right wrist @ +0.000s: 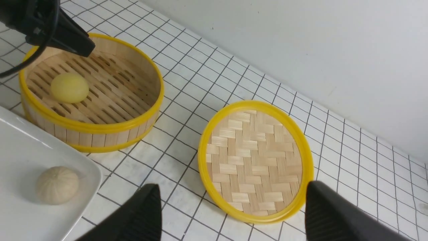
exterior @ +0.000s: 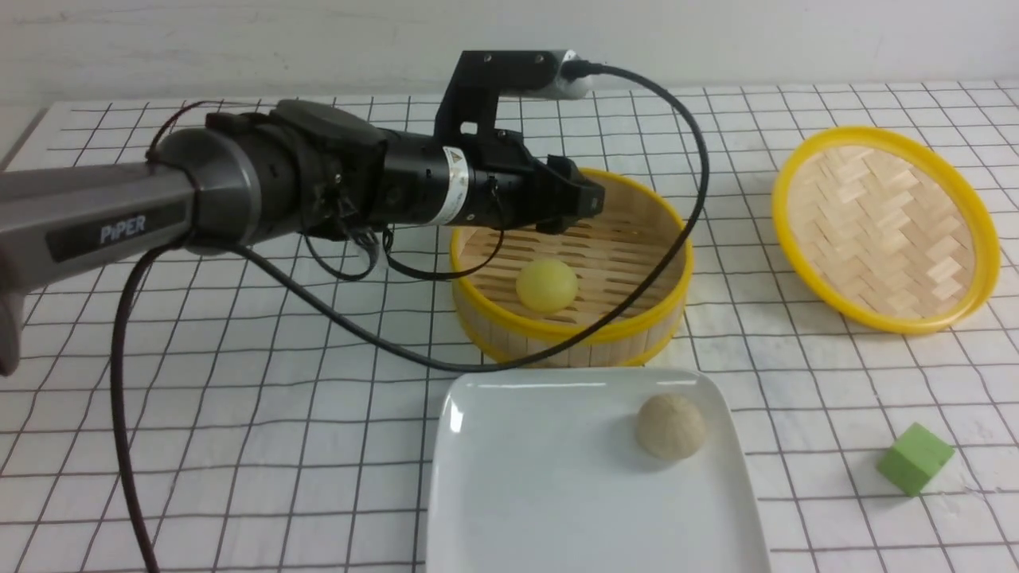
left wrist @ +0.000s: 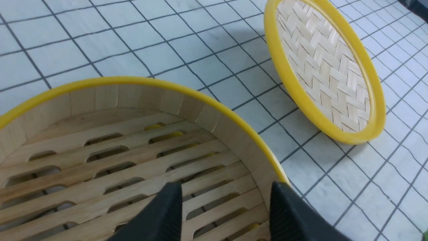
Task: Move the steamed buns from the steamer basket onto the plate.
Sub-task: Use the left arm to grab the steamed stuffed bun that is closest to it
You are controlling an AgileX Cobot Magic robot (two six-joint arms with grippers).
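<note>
The pale yellow bun (exterior: 546,284) lies on the slatted floor of the steamer basket (exterior: 677,263), towards its near side. The beige-white bun (exterior: 670,426) rests on the white plate (exterior: 517,493), just in front of the basket. My left gripper (exterior: 591,203) hovers open and empty over the far part of the basket. In the left wrist view the left gripper (left wrist: 225,194) shows only bare slats between its fingers, and the yellow bun is out of that view. My right gripper (right wrist: 232,190) is open and empty, high above the lid, and out of the front view.
The shallow woven lid (exterior: 884,227) lies to the right of the basket, and shows in the right wrist view (right wrist: 254,157). A green cube (exterior: 914,458) sits at the near right. The left arm's black cable loops over the basket's front rim. A wall runs behind the table.
</note>
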